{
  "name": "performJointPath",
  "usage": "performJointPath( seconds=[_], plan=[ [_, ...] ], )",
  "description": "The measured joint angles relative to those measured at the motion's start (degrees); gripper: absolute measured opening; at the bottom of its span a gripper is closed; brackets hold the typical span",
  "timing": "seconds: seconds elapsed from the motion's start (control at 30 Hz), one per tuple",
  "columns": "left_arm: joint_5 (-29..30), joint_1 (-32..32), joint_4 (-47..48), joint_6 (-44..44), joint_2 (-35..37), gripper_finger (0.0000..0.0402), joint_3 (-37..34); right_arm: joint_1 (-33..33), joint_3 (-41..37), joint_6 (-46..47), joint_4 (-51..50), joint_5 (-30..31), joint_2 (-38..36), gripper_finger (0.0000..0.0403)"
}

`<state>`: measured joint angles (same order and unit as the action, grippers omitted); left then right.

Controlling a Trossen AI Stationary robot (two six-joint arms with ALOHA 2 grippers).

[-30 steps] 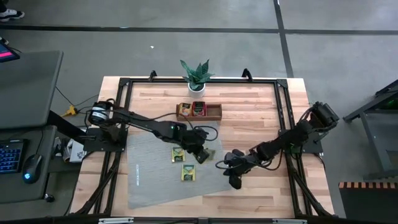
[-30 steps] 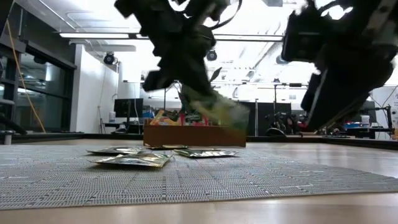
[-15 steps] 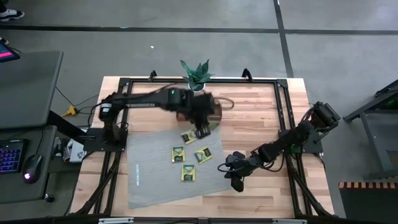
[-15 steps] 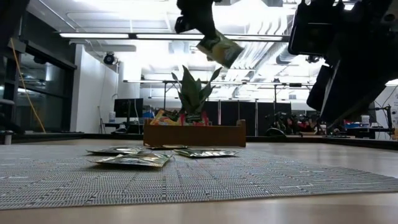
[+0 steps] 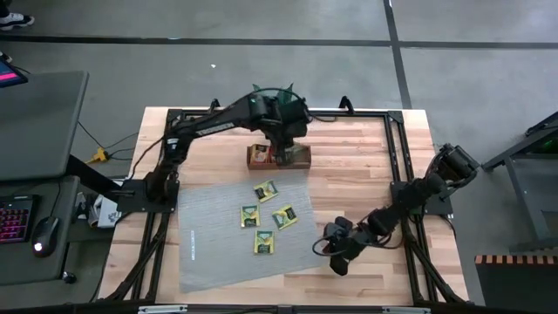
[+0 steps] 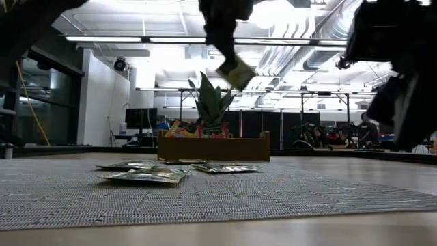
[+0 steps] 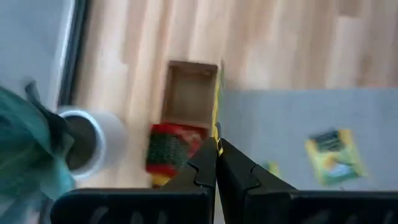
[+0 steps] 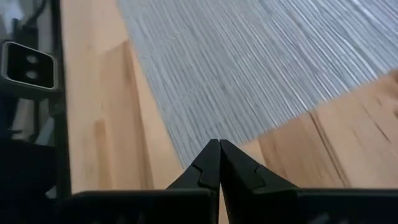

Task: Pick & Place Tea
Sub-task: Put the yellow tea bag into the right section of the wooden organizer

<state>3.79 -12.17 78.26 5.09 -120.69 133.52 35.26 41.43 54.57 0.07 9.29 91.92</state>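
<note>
The left end effector [image 5: 283, 150], pinching a small yellow-green tea sachet [image 6: 235, 72], has swung from the grey ribbed mat [image 5: 209, 253] to above the brown wooden three-compartment tray [image 5: 301, 159]; release looks next. Right end effector [image 5: 336, 255], pressed together, has withdrawn over the bench.

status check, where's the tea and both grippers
Left gripper shut on sachet above tray. Right gripper shut, idle. Four sachets on mat.
</note>
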Motion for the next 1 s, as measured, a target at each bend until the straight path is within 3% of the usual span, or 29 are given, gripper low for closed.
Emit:
performJointPath(
  seconds=[0.1, 0.2, 0.3, 0.4, 0.73, 1.0],
  plan=[
    [2.7, -0.62, 3.37, 4.41, -1.91, 0.0, -0.82, 1.57, 0.0, 2.25, -1.21, 2.34, -0.02, 0.0],
    [4.91, -0.51, -0.72, 8.62, -4.91, 0.0, -0.12, 2.29, 0.0, 2.76, -1.31, 2.72, -0.02, 0.0],
    [6.61, -0.58, 1.19, 10.89, -6.21, 0.0, -0.79, 2.64, 0.0, 4.12, -1.96, 3.33, -0.04, 0.0],
    [9.58, -0.15, -4.31, 13.84, -8.05, 0.0, -0.13, 3.2, 0.0, 5.58, -2.85, 4.11, -0.07, 0.0],
    [10.7, -0.23, -6.51, 19.98, -10.12, 0.0, 0.36, 4.68, 0.0, 8.63, -4.4, 5.83, -0.09, 0.0],
    [10.56, -1.15, -8.71, 20.12, -9.7, 0.0, 0.45, 4.66, -0.02, 9.78, -5.12, 6.47, -0.08, 0.0]
  ],
)
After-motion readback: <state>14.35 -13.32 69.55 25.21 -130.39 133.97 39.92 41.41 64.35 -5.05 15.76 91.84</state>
